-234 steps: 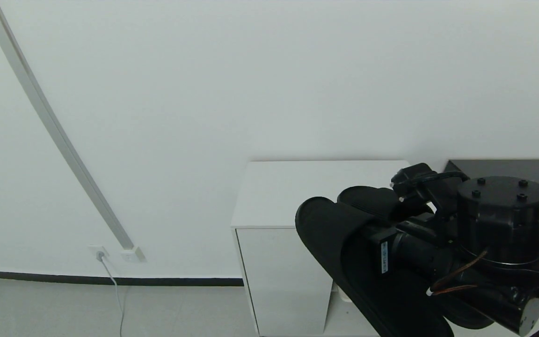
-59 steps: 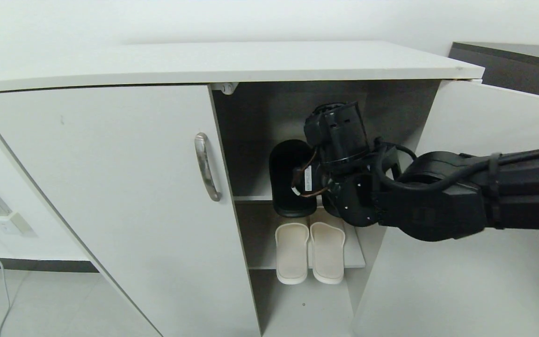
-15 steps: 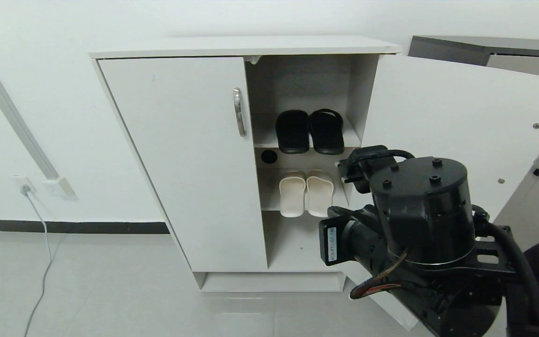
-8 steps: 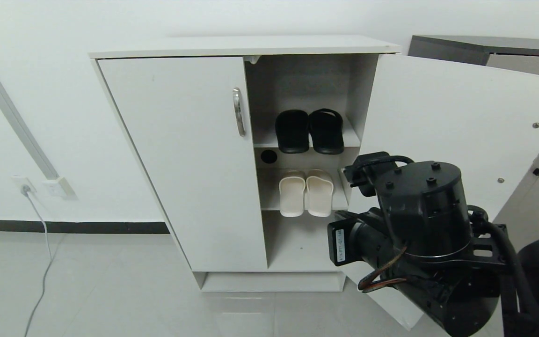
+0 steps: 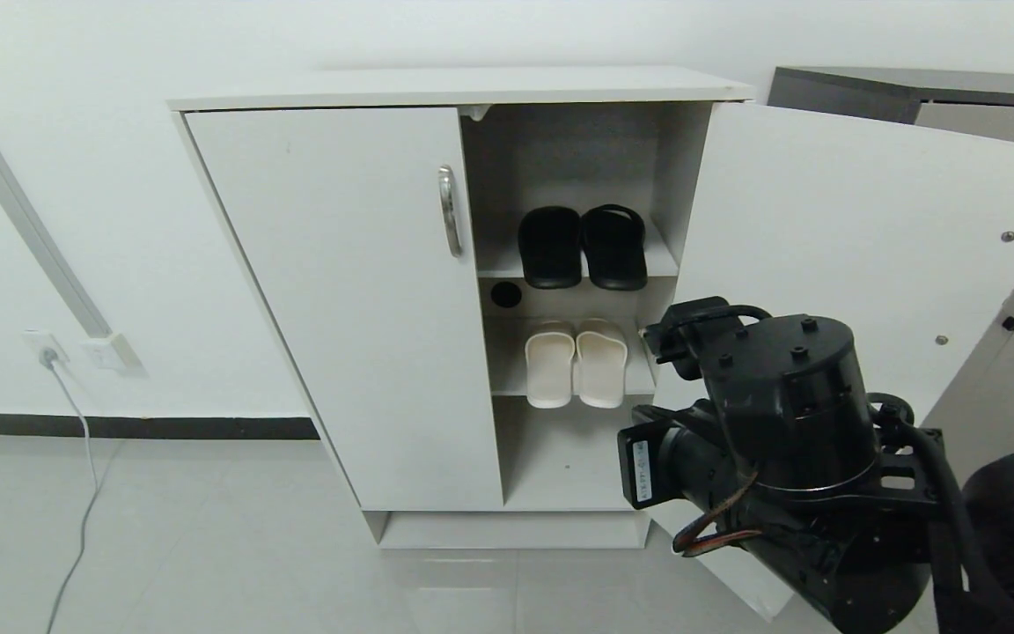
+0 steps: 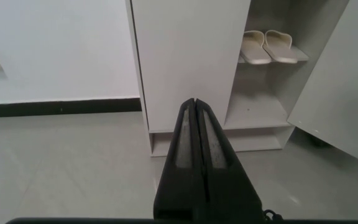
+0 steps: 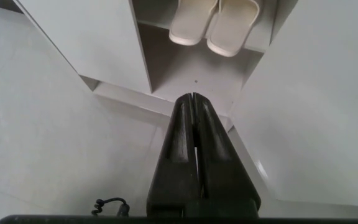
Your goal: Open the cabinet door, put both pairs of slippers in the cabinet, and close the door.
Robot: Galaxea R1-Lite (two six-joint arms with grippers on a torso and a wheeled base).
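Smooth white cabinet [image 5: 331, 291], right door [image 5: 824, 229] open; black slippers [image 5: 551, 246] upper shelf, cream slippers [image 5: 599, 365] below. Closed, empty: left gripper [image 6: 194, 102], right gripper [image 7: 193, 96].

White wall [image 5: 560, 35], grey tiled floor [image 5: 208, 546]

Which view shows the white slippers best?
Head view: the white slippers show whole, side by side on the middle shelf, with the cabinet around them for context. Left wrist view has the white slippers whole too, but at an oblique angle. Right wrist view cuts the white slippers off at the frame edge.
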